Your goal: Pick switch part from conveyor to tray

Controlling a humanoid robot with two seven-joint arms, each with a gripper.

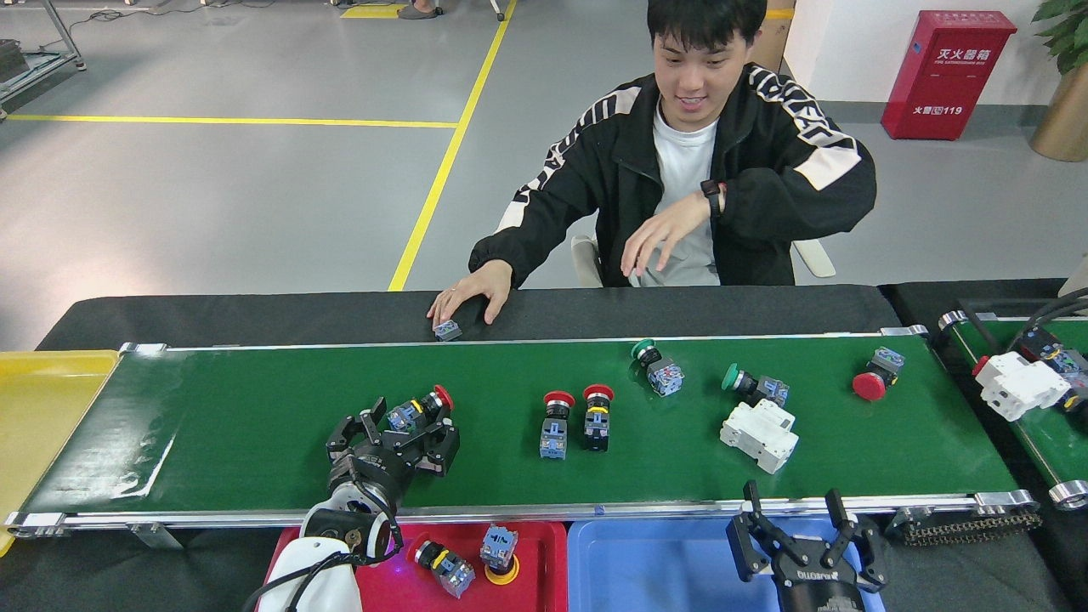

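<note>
Nearest me, below the conveyor (255,433), sit two trays side by side: a red tray (544,569) holding two switch parts (467,561), and a blue tray (663,565) to its right. My right gripper (803,535) hangs over the blue tray's right end, just short of the conveyor's near rail, its fingers spread and holding nothing.

My left arm rises from the red tray's left corner onto the belt. My left gripper (406,429) is splayed around a red-capped switch part (418,409) lying on its side on the conveyor, left of centre. The fingers bracket it, but I cannot tell whether they press on it.

Right of that, at mid-belt, two red-capped switches (576,418) stand side by side, caps pointing to the far rail. Further right lies a white breaker block (759,434), with a green-capped switch (752,385) just beyond it and another green-capped switch (655,367) close to the far rail. A red mushroom button (875,378) lies near the conveyor's right end.

Past the far rail, on the black table (255,316), a person's hand (469,293) rests over a small grey-blue part (448,330). A yellow bin (42,408) sits at the conveyor's left end, and a second green belt (1041,425) carrying more parts at its right.
</note>
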